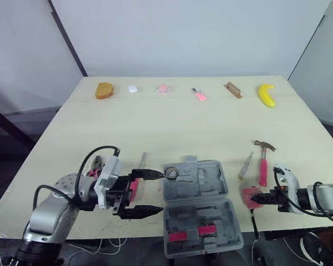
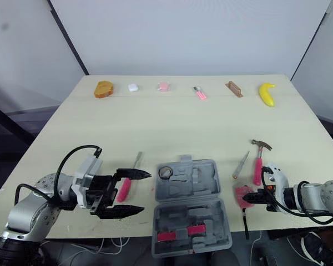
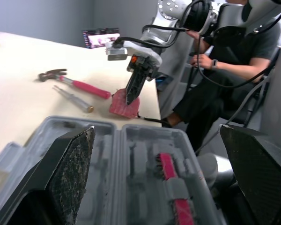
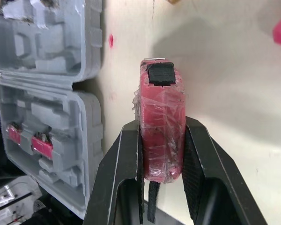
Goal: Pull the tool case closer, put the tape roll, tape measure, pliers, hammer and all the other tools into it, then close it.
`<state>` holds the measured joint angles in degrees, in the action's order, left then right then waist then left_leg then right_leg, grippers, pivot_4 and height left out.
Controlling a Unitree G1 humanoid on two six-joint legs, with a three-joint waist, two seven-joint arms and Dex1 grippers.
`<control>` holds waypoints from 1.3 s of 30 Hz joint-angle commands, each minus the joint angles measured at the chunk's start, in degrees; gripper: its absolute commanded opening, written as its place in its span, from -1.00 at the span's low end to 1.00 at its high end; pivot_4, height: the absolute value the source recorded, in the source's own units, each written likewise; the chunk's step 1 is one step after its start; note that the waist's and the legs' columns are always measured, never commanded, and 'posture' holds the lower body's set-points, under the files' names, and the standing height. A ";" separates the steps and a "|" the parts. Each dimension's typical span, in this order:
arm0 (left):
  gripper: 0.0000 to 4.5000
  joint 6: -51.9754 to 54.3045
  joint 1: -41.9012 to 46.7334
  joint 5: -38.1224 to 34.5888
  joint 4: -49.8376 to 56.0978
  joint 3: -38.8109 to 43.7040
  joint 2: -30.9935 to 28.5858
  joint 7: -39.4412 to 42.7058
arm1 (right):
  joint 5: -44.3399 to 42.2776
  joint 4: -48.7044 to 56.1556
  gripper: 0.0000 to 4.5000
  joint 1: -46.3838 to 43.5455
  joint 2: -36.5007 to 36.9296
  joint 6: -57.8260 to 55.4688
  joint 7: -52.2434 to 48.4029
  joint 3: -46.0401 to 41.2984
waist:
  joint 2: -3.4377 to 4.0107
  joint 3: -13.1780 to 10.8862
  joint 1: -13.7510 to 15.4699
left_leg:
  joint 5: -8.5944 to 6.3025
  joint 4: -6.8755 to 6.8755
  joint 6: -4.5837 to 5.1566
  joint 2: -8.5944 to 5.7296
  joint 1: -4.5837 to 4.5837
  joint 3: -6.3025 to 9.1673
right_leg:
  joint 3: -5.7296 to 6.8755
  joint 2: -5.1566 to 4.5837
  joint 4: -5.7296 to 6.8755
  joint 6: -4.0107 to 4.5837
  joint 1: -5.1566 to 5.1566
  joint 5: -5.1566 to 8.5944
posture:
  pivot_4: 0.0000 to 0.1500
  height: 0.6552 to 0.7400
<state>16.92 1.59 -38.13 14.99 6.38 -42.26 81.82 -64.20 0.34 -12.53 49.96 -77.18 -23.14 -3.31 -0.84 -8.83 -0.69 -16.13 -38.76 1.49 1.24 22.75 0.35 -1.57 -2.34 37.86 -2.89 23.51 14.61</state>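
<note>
A pale wooden bench stands in a plain room. Behind its far edge rises a smooth, light grey wall, evenly lit. A dark strip slants down the wall toward the bench's far left corner, and another toward its far right corner. Left of the bench lies dark floor. A person in dark clothes sits beyond one edge of the bench.

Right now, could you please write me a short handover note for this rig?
Left gripper open, hovering left of the case.
Right gripper shut on the tape measure, right of the case.
Done: case open at the near edge, tape roll in it.
To do: tape measure, hammer, screwdriver, the pink tool left of the case, then close.
</note>
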 commanded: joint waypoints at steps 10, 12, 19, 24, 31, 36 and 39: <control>1.00 -4.34 -4.67 1.57 1.81 1.80 0.87 -3.74 | 21.22 15.91 0.98 10.92 10.71 22.45 -15.47 -2.08 | 0.10 -0.03 0.61 | 0.00 0.00 0.00 -0.06 0.04 0.02 | 0.07 -0.21 -0.01 -0.04 0.00 0.01 | 1.00 1.00; 1.00 -5.70 -5.19 1.09 0.54 2.46 2.10 -4.10 | 27.18 19.50 0.98 16.73 9.59 36.17 -18.44 -6.45 | 0.08 -0.03 0.62 | 0.00 0.00 0.00 -0.05 0.03 0.02 | 0.07 -0.21 -0.02 -0.04 -0.01 0.01 | 1.00 1.00; 1.00 -5.84 -6.68 -0.55 -5.66 4.03 0.50 1.42 | 39.06 16.38 0.98 21.77 13.27 61.28 -38.68 -4.79 | 0.07 -0.05 -0.18 | 0.00 0.00 0.00 -0.01 -0.08 -0.02 | 0.06 -0.09 0.01 -0.03 -0.03 0.01 | 1.00 1.00; 1.00 -6.05 -5.56 -0.54 -6.33 3.21 0.74 2.38 | 48.48 9.02 0.98 12.87 11.36 70.85 -44.03 4.99 | 0.07 -0.10 0.11 | 0.00 -0.01 -0.01 0.00 -0.10 -0.02 | 0.05 -0.09 0.02 0.00 -0.03 0.01 | 1.00 1.00; 1.00 -5.45 -4.49 -0.86 -5.18 2.17 0.81 2.75 | 58.31 -5.21 0.98 -0.01 7.53 81.07 -50.85 15.30 | 0.09 -0.13 0.03 | 0.00 -0.03 -0.01 -0.03 -0.09 -0.04 | 0.04 -0.14 0.05 0.00 -0.02 0.00 | 1.00 1.00; 1.00 -5.35 -5.25 -0.87 -4.30 2.34 1.01 2.20 | 61.84 -11.64 0.98 -3.70 5.12 87.14 -51.93 17.74 | 0.11 -0.13 0.05 | 0.00 -0.03 -0.02 -0.02 -0.08 0.00 | 0.07 -0.15 0.07 0.01 -0.02 -0.01 | 1.00 1.00; 1.00 -5.28 -5.63 -0.99 -3.76 2.38 1.17 1.84 | 63.20 -14.27 0.98 -5.08 4.02 90.17 -52.40 18.43 | 0.13 -0.14 0.03 | 0.01 -0.03 -0.02 -0.02 -0.09 -0.01 | 0.06 -0.16 0.09 0.01 -0.02 -0.01 | 1.00 1.00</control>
<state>11.86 -3.81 -38.28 8.90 8.35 -41.04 83.60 -1.42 -13.23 -16.38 54.03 10.76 -74.86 15.47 -0.71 -8.97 -0.66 -16.13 -38.79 1.48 1.22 22.66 0.33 -1.51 -2.50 37.95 -2.88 23.49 14.60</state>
